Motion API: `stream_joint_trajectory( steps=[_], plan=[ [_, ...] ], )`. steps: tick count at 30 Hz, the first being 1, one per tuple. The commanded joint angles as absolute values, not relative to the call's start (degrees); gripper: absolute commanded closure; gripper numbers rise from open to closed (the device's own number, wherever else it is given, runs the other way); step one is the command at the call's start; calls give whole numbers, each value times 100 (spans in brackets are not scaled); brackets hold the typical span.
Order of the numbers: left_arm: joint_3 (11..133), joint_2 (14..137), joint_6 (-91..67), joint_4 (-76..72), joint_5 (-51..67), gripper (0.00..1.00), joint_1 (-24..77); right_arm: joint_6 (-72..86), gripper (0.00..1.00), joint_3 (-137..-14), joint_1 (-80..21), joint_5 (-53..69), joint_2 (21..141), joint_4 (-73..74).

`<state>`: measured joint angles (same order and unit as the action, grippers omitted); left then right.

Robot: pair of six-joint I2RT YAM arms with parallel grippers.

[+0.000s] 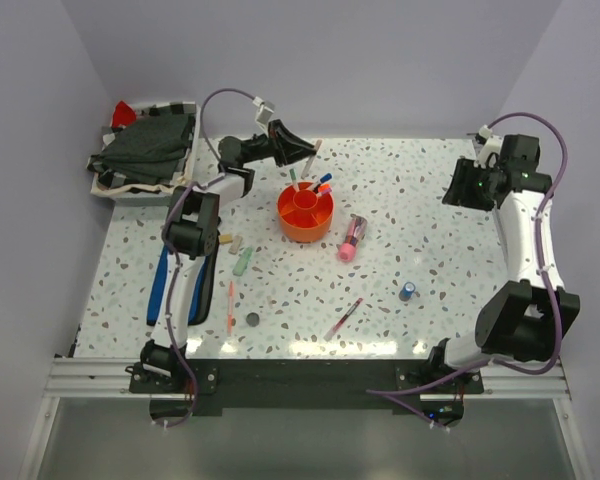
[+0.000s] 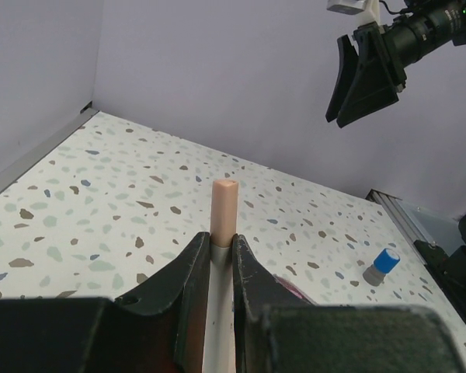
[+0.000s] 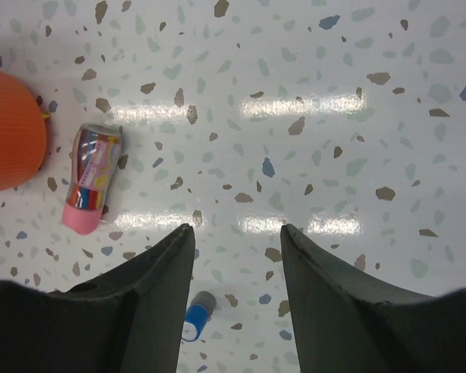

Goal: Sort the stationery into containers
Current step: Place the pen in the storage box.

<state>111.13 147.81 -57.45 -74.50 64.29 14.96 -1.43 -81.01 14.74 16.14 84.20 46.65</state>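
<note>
Pen (image 2: 224, 203) nearly home

Held tight in pinched left gripper (image 2: 221, 247) — right by orange organiser (image 1: 305, 213). Aim at a free slot, go down slow, then let go. Right gripper (image 3: 237, 233) open, far off, holding nothing.

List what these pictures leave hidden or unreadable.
- Left wrist view: the left fingers hide the lower barrel of the peach-capped white pen they grip.
- Right wrist view: the round orange plastic organiser is cut by the left edge; its inside is unseen.
- Top view: the left arm covers part of the flat blue fabric pouch; the small dark disc is too small to identify.
</note>
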Motion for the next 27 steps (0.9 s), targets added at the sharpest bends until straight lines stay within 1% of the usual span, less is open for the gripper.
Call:
stream_joint_trajectory(
  steps=[1, 3, 10, 16, 17, 18, 21, 27],
  plan=[
    [11365, 14897, -5800, -8937, 6346, 100, 1433, -492, 47, -8271, 1468, 1398, 8042, 4904],
    [11286, 14880, -5950, -9113, 6337, 100, 1433, -562, 47, -8200, 1459, 1371, 7998, 4939],
    [10320, 14634, -6266, -9948, 6284, 100, 1424, -668, 47, -8148, 1468, 1292, 7910, 4966],
    [9774, 14599, -6635, -10721, 6197, 100, 1415, -694, 47, -8007, 1468, 1345, 7814, 4975],
    [9713, 14590, -6697, -10810, 6179, 99, 1406, -677, 47, -7929, 1468, 1362, 7787, 4940],
    [9651, 14546, -6689, -10863, 6153, 96, 1406, -659, 47, -7884, 1468, 1380, 7761, 4931],
    [9379, 14336, -6434, -10872, 6144, 89, 1389, -615, 47, -7752, 1477, 1441, 7691, 4913],
    [9299, 13993, -6188, -10872, 6231, 82, 1362, -536, 47, -7594, 1468, 1529, 7515, 4904]
  ],
)
